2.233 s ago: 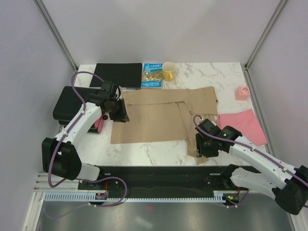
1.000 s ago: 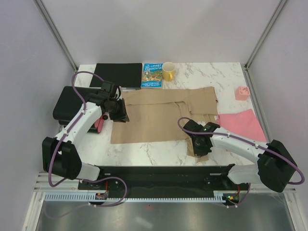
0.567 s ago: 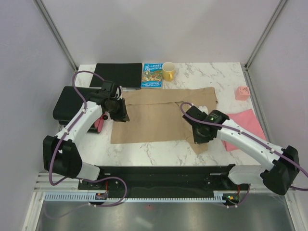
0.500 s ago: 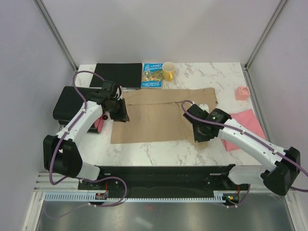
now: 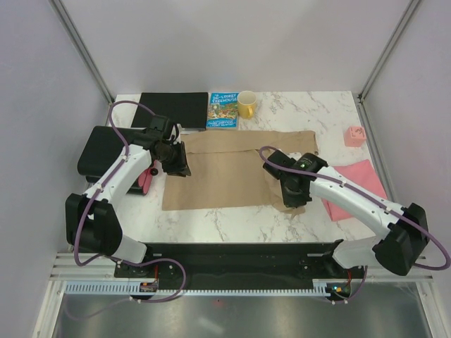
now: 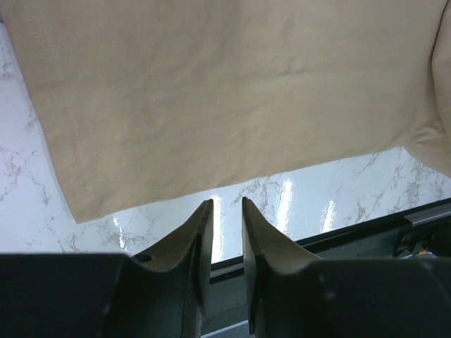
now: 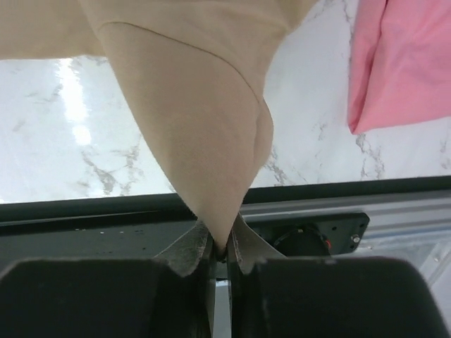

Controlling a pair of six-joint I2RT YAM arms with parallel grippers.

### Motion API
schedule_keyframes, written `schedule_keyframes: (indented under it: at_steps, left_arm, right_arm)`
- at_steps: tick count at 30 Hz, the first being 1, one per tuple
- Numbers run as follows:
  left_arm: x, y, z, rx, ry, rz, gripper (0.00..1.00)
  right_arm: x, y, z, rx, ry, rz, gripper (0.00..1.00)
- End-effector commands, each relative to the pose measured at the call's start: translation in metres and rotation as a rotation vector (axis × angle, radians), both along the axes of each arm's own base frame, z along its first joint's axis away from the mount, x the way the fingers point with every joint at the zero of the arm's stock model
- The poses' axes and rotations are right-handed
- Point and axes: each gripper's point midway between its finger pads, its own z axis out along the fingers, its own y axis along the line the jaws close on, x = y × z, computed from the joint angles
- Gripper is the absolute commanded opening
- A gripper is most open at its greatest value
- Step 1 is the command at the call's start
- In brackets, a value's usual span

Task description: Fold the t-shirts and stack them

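Tan t-shirt [image 5: 225,169] was found spread flat on the table [image 5: 232,222], with the pink t-shirt [image 5: 361,184] just to its right. A corner of the tan cloth was pinched in the nearly closed right pincer [image 7: 220,248] and held raised, judged as a fold inward. For this the right arm was stretched forward, wrist bent down. The left pincer [image 6: 225,211] was narrowly parted, empty, at the shirt's left edge.

Legible marking: one item. The blue book [image 5: 223,110] lies flat on the table [image 5: 232,222], well beyond the left fingers [image 5: 177,167] and to their right, just beside the yellow mug [image 5: 246,104]. Its cover carries a title in light capitals. The words "STOREY TREEHOUSE" can be made out. The remaining cover print is too small to read.
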Motion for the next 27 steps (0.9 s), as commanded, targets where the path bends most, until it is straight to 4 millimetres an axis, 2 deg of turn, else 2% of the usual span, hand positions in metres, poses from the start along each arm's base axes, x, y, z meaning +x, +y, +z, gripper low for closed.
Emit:
schedule_keyframes:
  at_steps: [1, 6, 11, 13, 14, 15, 17, 20, 21, 22, 25, 26, 27]
  left_arm:
    - [-0.002, 0.005, 0.003, 0.027, -0.027, -0.036, 0.30]
    - [-0.004, 0.007, 0.001, 0.035, -0.022, -0.035, 0.30]
    - [-0.005, 0.008, 0.000, 0.041, -0.026, -0.046, 0.30]
    - [-0.007, 0.009, -0.006, 0.050, -0.013, -0.054, 0.30]
    - [-0.009, 0.010, -0.009, 0.054, -0.007, -0.066, 0.30]
    - [-0.009, 0.010, -0.012, 0.053, -0.002, -0.072, 0.30]
    - [-0.018, 0.008, -0.025, 0.048, 0.047, -0.092, 0.30]
    - [-0.026, 0.008, -0.036, 0.044, 0.081, -0.078, 0.31]
    - [-0.027, 0.008, -0.036, 0.043, 0.081, -0.075, 0.31]
    - [-0.026, 0.008, -0.039, 0.042, 0.074, -0.069, 0.31]
    - [-0.023, 0.005, -0.041, 0.031, 0.071, -0.067, 0.31]
    - [-0.022, 0.004, -0.042, 0.029, 0.070, -0.069, 0.31]
    - [-0.022, 0.003, -0.046, 0.033, 0.084, -0.072, 0.31]
  right_arm:
    - [-0.017, -0.030, -0.022, -0.157, 0.095, -0.020, 0.12]
    - [-0.042, -0.036, -0.044, -0.174, 0.222, -0.014, 0.03]
    - [-0.050, -0.028, -0.038, -0.082, 0.212, -0.057, 0.02]
    - [-0.051, -0.021, -0.034, -0.041, 0.215, -0.073, 0.05]
    - [-0.052, -0.019, -0.032, -0.027, 0.214, -0.083, 0.21]
    - [-0.052, -0.018, -0.030, -0.021, 0.209, -0.090, 0.25]
    - [-0.054, -0.022, -0.022, -0.028, 0.198, -0.123, 0.26]
    - [-0.043, -0.029, 0.004, -0.030, 0.098, -0.167, 0.34]
    - [-0.032, -0.023, 0.020, 0.011, 0.039, -0.180, 0.34]
    - [-0.021, -0.026, 0.030, 0.004, -0.023, -0.192, 0.33]
    - [0.014, -0.018, 0.055, 0.025, -0.136, -0.175, 0.24]
    - [0.030, -0.015, 0.054, -0.015, -0.164, -0.164, 0.17]
    - [0.046, -0.012, 0.064, -0.018, -0.206, -0.154, 0.13]
